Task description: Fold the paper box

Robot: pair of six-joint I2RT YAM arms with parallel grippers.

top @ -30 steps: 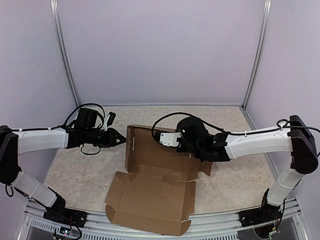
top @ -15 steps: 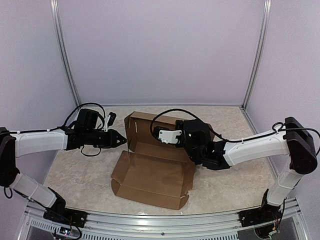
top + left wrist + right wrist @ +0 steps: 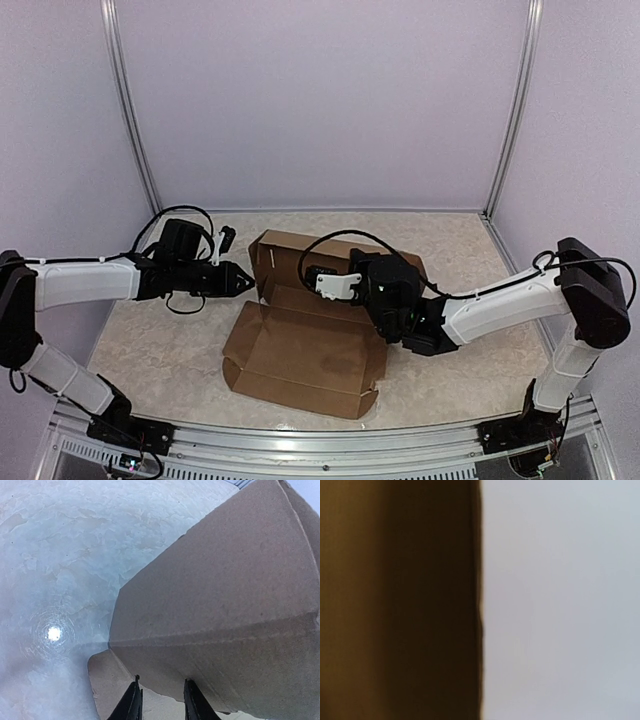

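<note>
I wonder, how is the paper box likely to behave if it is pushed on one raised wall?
The paper box looks thin and creased, so a pushed panel would probably hinge rather than stay rigid. Being a broad, unloaded sheet, it seems light and may slide on the smooth table.

TEXT: nothing legible is showing in any view | paper box [image 3: 300, 350]: plain brown cardboard is facing the cameras, bearing no print | table [image 3: 150, 340]: mottled surface is carrying no label

Lab enclosure, plain lilac walls [image 3: 320, 100], aluminium posts [image 3: 131, 110], marbled tabletop [image 3: 470, 245]
</note>
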